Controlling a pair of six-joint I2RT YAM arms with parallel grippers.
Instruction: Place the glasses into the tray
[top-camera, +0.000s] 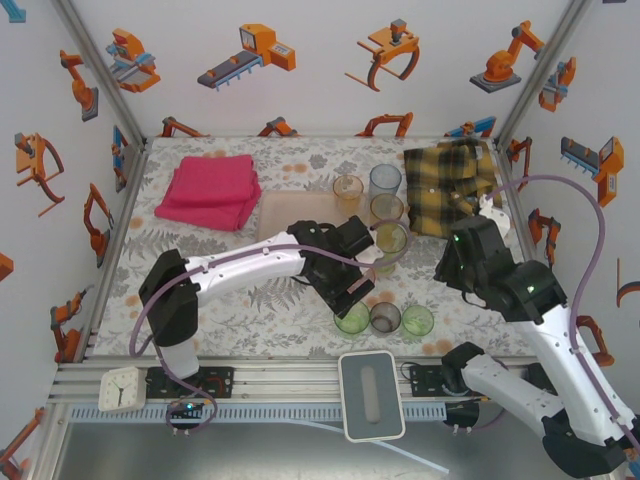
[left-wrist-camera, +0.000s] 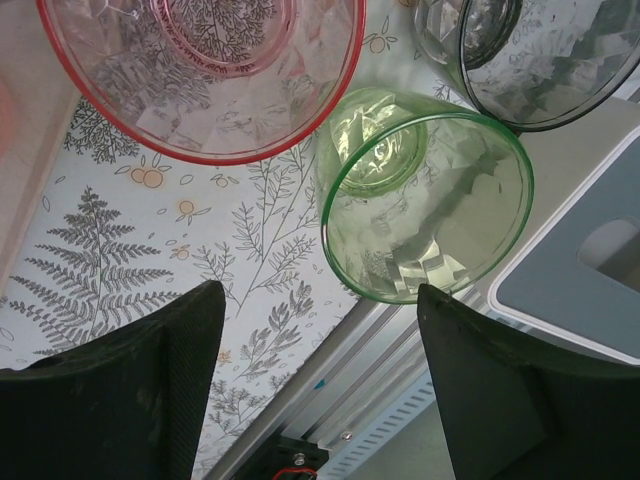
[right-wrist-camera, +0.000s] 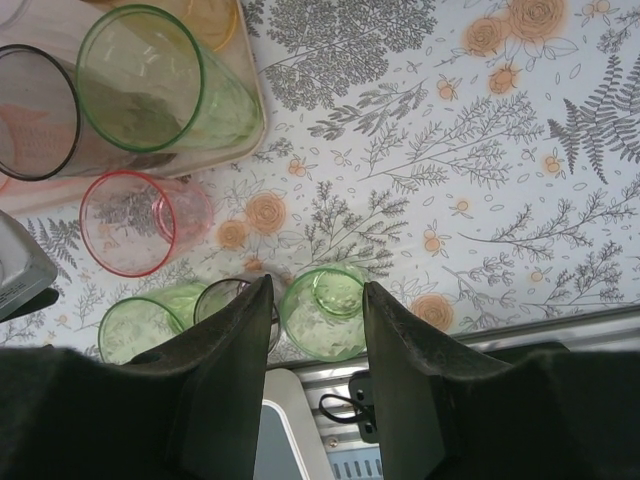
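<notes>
Low over the near side of the floral-printed worktop, the left pincer stands wide with nothing between its black fingers. Just ahead of it crowd a pink translucent plastic tumbler, a green translucent tumbler and a smoky grey tumbler. A white-and-grey rounded device sits at the rail just beside the green one. The right pincer hangs partly apart and holds nothing; a second green tumbler stands on the worktop beyond its gap. The flat pale pink rectangular tray lies mid-worktop, with the left arm reaching across its near part. A third green tumbler and a dark-rimmed tumbler stand in its corner. On either side of it lie a folded magenta towel and a yellow-black plaid shirt, with an orange tumbler and a bluish tumbler between them.
</notes>
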